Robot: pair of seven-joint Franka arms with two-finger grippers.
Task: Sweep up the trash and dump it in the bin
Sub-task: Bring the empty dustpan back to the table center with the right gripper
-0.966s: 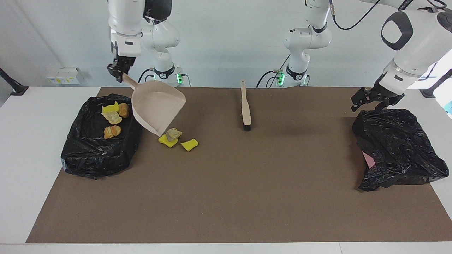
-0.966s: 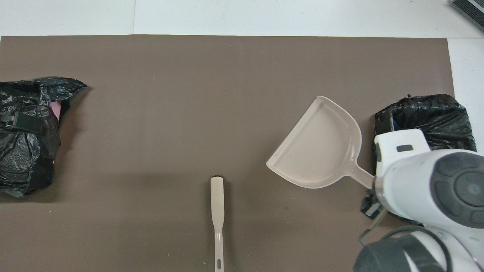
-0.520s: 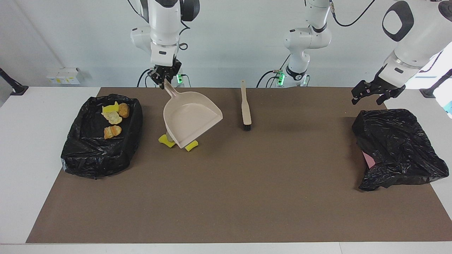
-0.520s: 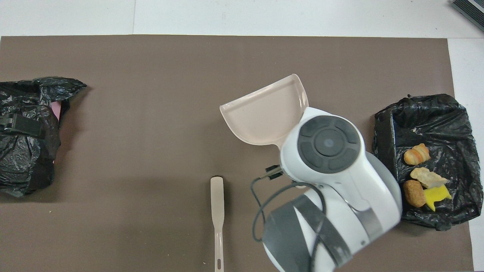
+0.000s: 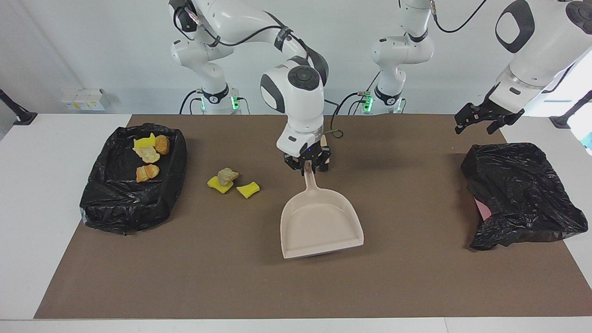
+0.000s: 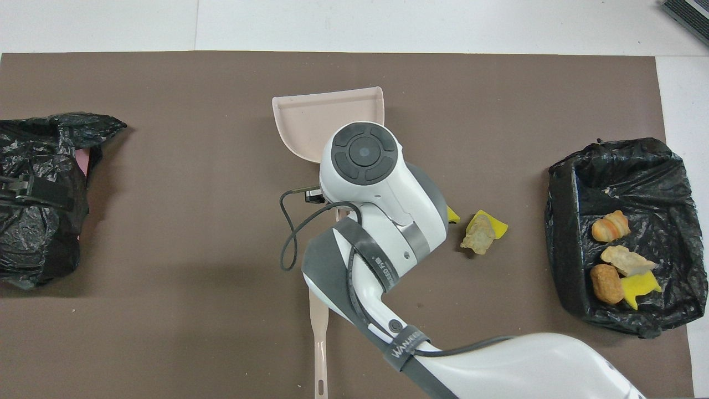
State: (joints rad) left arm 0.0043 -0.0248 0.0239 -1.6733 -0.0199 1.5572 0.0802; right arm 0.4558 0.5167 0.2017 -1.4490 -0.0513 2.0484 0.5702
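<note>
**Trash split between bin and mat, dustpan held mid-table**

Trash shows in two lots in the facing view: four lumps [image 5: 148, 155] lie in the black-lined bin [image 5: 99, 203] at the right arm's end of the table, and three more, two yellow wedges and a tan chunk [image 5: 230, 181], sit on the brown mat [image 5: 296, 286] between that bin and the right gripper [image 5: 307, 169]. Its jaws pinch the handle of the beige dustpan [image 5: 321, 226], whose pan lies farther from the robots than the jaws, mouth pointing away from them. The left gripper [image 5: 481, 121] hangs with jaws spread over a crumpled black bag [image 5: 518, 194].

From overhead, the right arm covers its own jaws; only the dustpan's mouth [image 6: 327, 113] pokes out past the wrist. A brush handle [image 6: 319, 343] runs out from under the arm toward the robots. The tan chunk on a wedge [image 6: 481, 233] lies between the arm and the bin [image 6: 565, 221], which holds its four lumps [image 6: 617, 260].
</note>
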